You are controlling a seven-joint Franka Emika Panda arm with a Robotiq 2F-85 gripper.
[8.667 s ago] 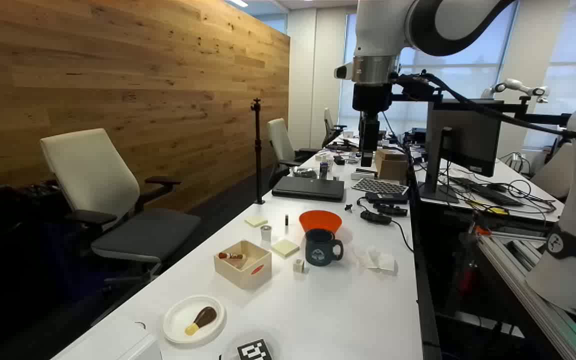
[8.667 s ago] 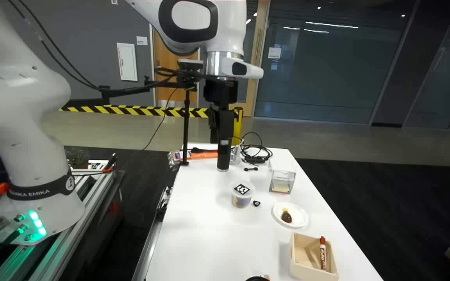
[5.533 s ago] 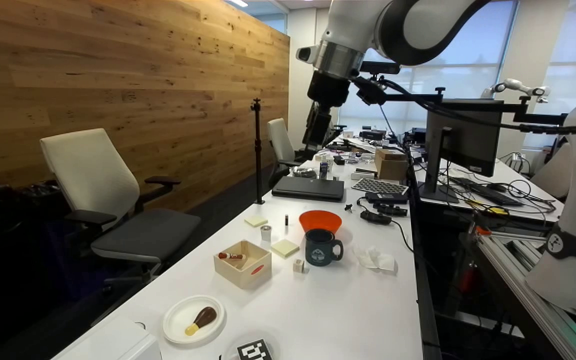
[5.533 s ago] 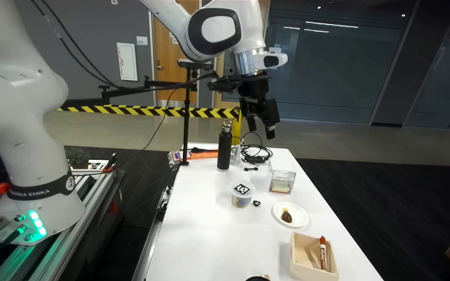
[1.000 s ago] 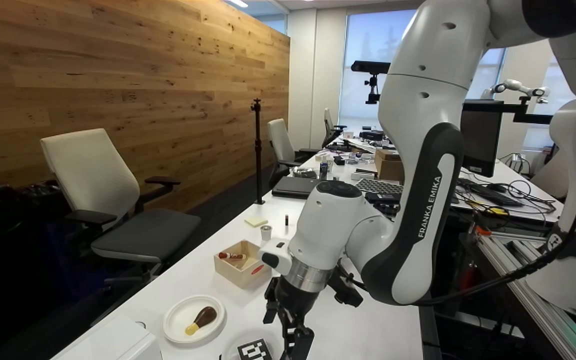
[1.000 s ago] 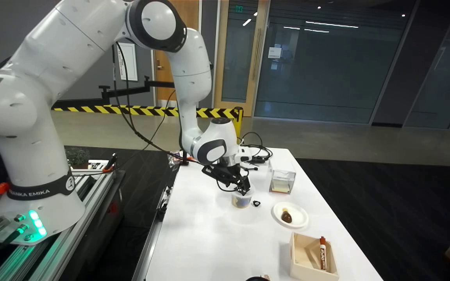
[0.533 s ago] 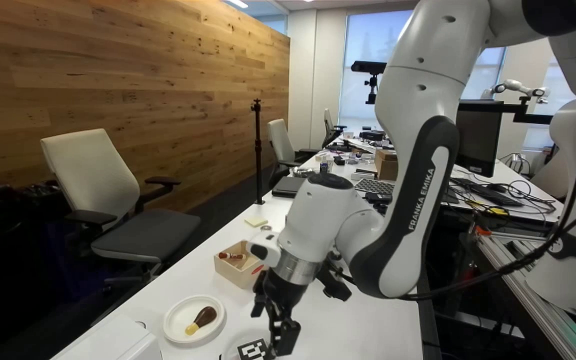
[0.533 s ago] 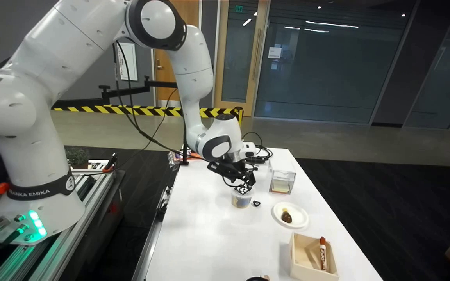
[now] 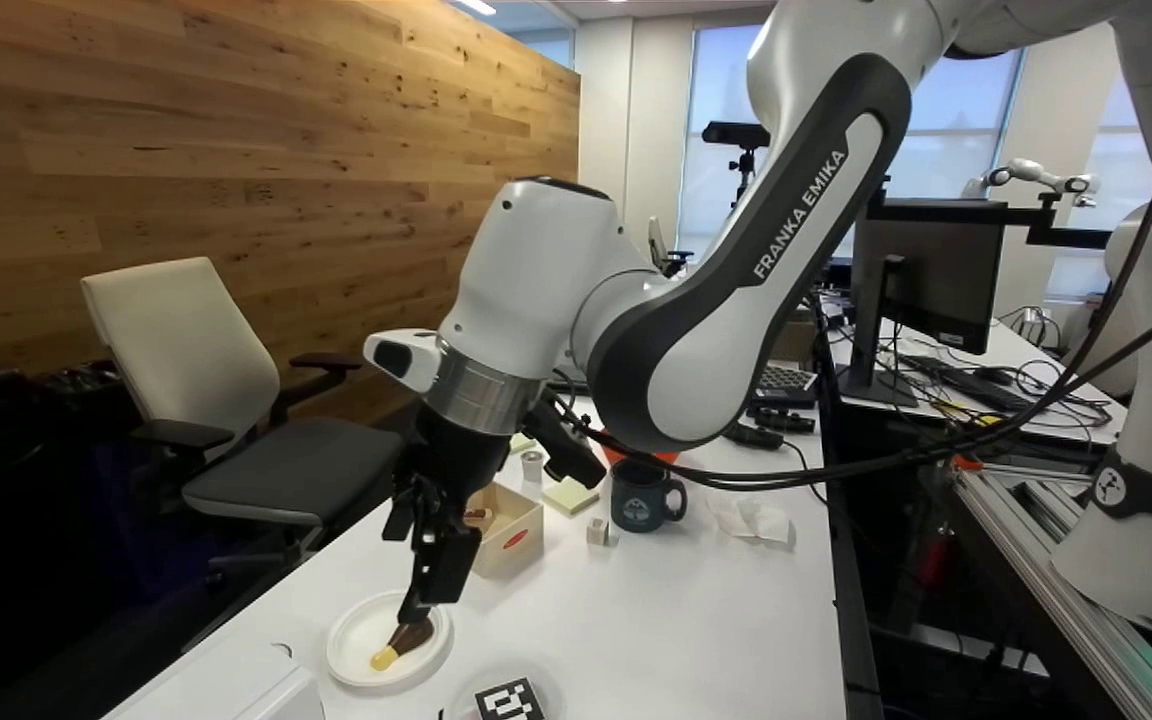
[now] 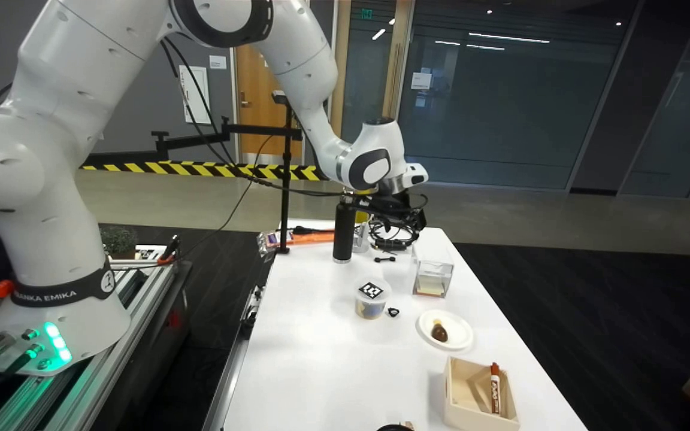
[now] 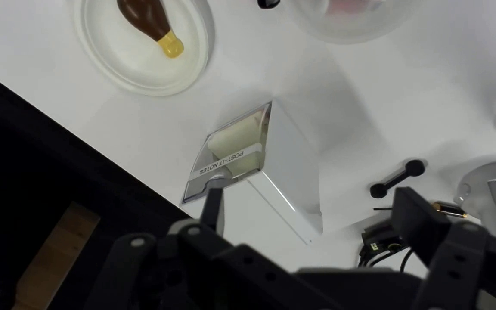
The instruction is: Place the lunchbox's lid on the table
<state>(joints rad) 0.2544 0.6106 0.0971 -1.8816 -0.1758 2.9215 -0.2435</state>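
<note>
In the wrist view the tool [image 11: 311,193] had its jaws spread wide, with nothing gripped; a white box [image 11: 269,189] lay beyond the gap. Only a slice of the lunchbox [image 11: 347,26] showed, cut off by the top edge. In an exterior view the lid [image 10: 371,291] sat on the lunchbox, which stood on the table [image 10: 315,359], so I took the step in hand to be the reach, with the lid not yet grasped. The next move, as I judged it, called for shifting across to the lunchbox, taking the lid by its edge and setting it on the table. The jaws were lost there against dark cables [image 10: 391,243]. In an exterior view the tool hung in front of the plate [image 9: 356,640], likely well above it; the lid's pattern ran off the bottom edge.
</note>
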